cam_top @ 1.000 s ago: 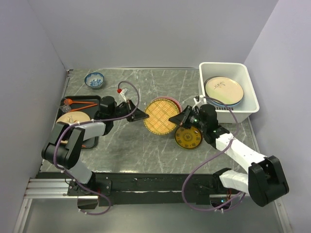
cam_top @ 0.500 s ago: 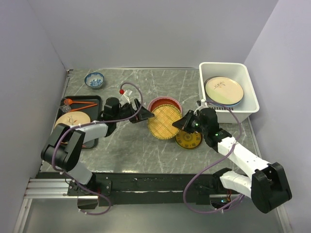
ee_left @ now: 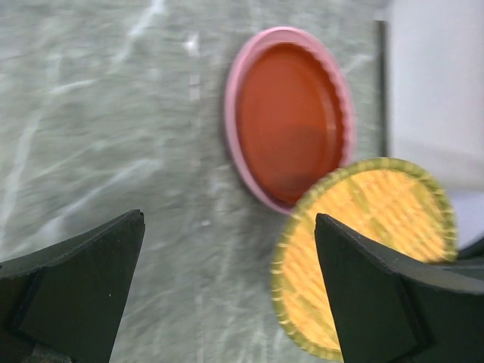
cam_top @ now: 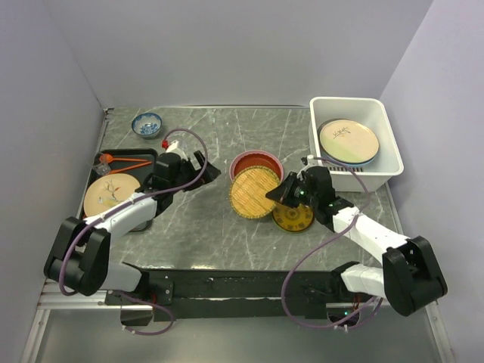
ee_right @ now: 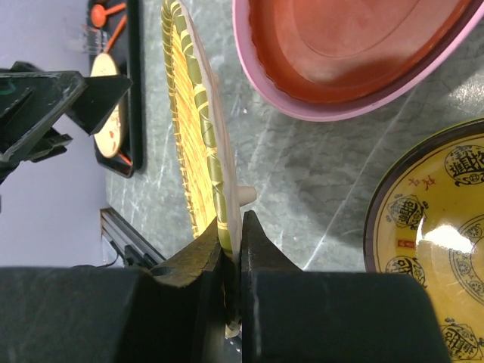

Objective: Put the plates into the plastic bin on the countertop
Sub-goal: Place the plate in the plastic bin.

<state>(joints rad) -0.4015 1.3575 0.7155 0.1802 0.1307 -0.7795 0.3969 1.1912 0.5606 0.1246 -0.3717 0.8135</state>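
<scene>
the right gripper (ee_right: 233, 227) pinches the rim of the round yellow woven-look plate (cam_top: 253, 193), tipped up just beside the round red-orange plate (cam_top: 255, 165); the left gripper (ee_left: 228, 227) is spread wide, holding nothing; the white plastic bin (cam_top: 382, 178) sits far right

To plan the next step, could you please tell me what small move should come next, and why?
Probably the right gripper should lift the woven plate toward the bin: it pinches the rim, the plate stands tilted, and the left gripper is open, apart from it.
</scene>
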